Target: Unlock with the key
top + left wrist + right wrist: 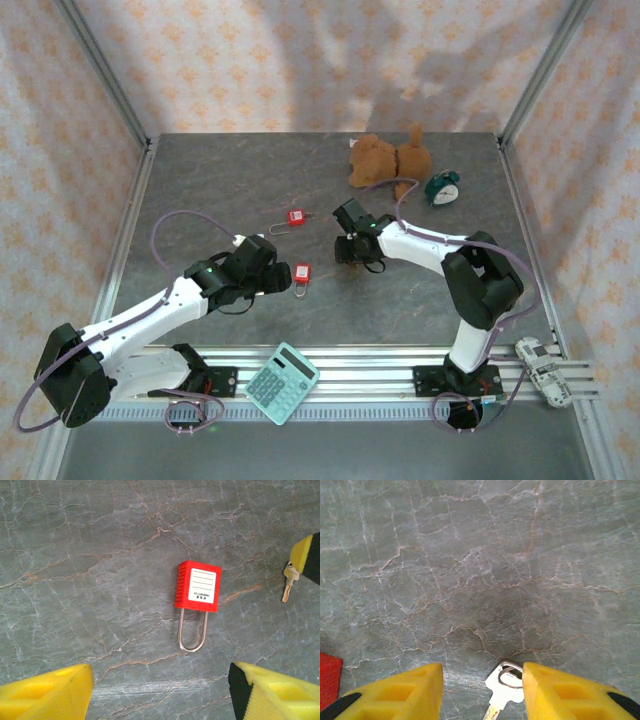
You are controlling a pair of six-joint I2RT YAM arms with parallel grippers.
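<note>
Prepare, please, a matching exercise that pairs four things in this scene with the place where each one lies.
Things: 1 key; 2 calculator; 3 plush toy; 4 toy car.
Places: a by the far edge of the table; b right end of the near rail; c between the fingers of the right pincer; d middle of that rail.
Pairs: 1-c; 2-d; 3-a; 4-b.

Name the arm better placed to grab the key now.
Right. The right fingers stand open on either side of the key, which lies touching neither of them. The left fingers are open facing the red padlock, away from the key.
</note>
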